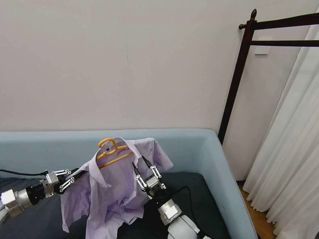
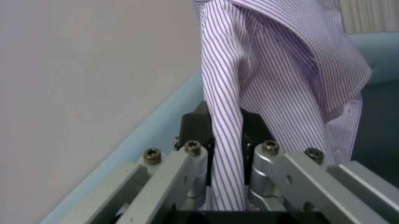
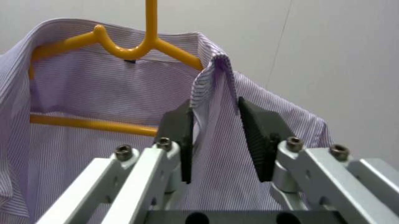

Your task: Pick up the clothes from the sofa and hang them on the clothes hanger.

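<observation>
A purple striped shirt (image 1: pixel 112 194) on a yellow hanger (image 1: pixel 110 148) is held up above the sofa (image 1: pixel 50 142). My left gripper (image 1: pixel 79 174) is shut on the shirt's left shoulder edge; in the left wrist view the fabric (image 2: pixel 281 70) runs down between the closed fingers of this gripper (image 2: pixel 225 123). My right gripper (image 1: pixel 142 167) is closing on the shirt front just below the collar. In the right wrist view that gripper (image 3: pixel 215 116) is closing on a fold of the shirt (image 3: pixel 93 93) under the hanger (image 3: pixel 149 42). A dark wooden clothes rack (image 1: pixel 237 84) stands to the right of the sofa.
The sofa has a light blue back and arm (image 1: pixel 214 164) and a dark seat cushion (image 1: pixel 192 186). White curtains (image 1: pixel 294 149) hang at the far right behind the rack. A plain wall (image 1: pixel 124 59) is behind the sofa. A black cable (image 1: pixel 15 173) lies at the left.
</observation>
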`<state>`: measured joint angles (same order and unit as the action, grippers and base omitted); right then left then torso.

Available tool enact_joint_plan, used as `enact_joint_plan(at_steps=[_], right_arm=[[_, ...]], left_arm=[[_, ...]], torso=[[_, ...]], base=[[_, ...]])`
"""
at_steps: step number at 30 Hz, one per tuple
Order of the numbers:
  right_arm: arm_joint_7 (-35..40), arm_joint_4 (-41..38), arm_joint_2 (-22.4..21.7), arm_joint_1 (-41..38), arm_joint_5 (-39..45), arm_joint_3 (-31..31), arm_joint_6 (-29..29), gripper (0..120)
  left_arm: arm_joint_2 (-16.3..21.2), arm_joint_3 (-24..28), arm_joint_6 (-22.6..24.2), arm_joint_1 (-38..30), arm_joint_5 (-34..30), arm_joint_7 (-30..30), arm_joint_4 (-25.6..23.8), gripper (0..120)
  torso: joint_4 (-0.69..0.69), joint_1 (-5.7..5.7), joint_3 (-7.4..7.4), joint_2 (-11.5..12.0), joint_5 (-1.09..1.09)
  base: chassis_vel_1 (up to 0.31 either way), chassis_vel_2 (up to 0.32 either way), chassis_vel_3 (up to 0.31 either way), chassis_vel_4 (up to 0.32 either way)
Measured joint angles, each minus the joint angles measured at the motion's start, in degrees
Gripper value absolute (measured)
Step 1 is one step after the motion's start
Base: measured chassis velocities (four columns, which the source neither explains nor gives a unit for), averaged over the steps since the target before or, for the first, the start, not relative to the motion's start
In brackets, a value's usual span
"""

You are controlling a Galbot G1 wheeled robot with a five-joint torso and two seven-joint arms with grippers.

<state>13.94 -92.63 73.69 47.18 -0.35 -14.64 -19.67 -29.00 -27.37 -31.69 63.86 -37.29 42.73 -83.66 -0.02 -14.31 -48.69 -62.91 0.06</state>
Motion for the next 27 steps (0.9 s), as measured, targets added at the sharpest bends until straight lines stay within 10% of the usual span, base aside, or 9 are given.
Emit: enact_joint_plan(at_steps=[8,27], right_arm=[[-3.0,-0.1,0.0,0.0,1.3,0.6,-0.9,0],[-23.6,-2.6,-0.9,0.3,-0.1,4.5,-14.0,0]], left_arm=[[0.3,0.1,0.0,-0.4,-0.5,0.1,0.2,7],[0.8,1.5,1.6,-4.0,-3.7,2.7,3.4,7]], torso=[[0.00,0.00,0.00,0.0,0.00],[0.00,0.00,0.00,0.0,0.00]], base=[[0.000,0.000,0.000,0.000],[0.000,0.000,0.000,0.000]])
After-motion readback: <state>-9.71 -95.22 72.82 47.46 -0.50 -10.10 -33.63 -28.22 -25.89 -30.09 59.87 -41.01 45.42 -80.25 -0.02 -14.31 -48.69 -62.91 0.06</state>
